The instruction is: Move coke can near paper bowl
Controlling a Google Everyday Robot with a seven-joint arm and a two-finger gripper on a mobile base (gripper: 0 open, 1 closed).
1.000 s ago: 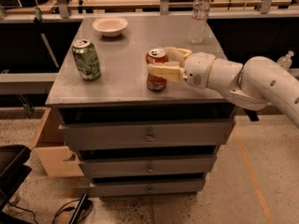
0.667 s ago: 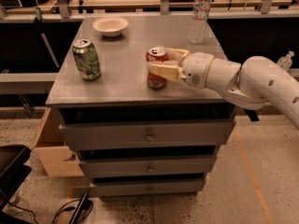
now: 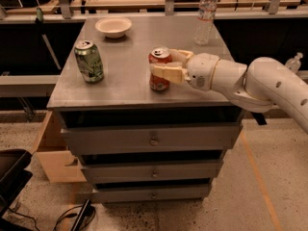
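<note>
The coke can (image 3: 158, 57), red-orange with a silver top, stands upright near the front middle of the grey cabinet top (image 3: 130, 47). My gripper (image 3: 166, 67) reaches in from the right and its fingers (image 3: 168, 73) close around the can's middle. The paper bowl (image 3: 113, 27), off-white and shallow, sits at the back left of the top, well apart from the can.
A green can (image 3: 89, 61) stands at the front left of the top. A clear water bottle (image 3: 205, 14) stands at the back right. Drawers run below the top. A cardboard box (image 3: 50, 148) sits on the floor at the left, cables beside it.
The can and my gripper stay at nearly the same spot on the top. No clear movement shows.
</note>
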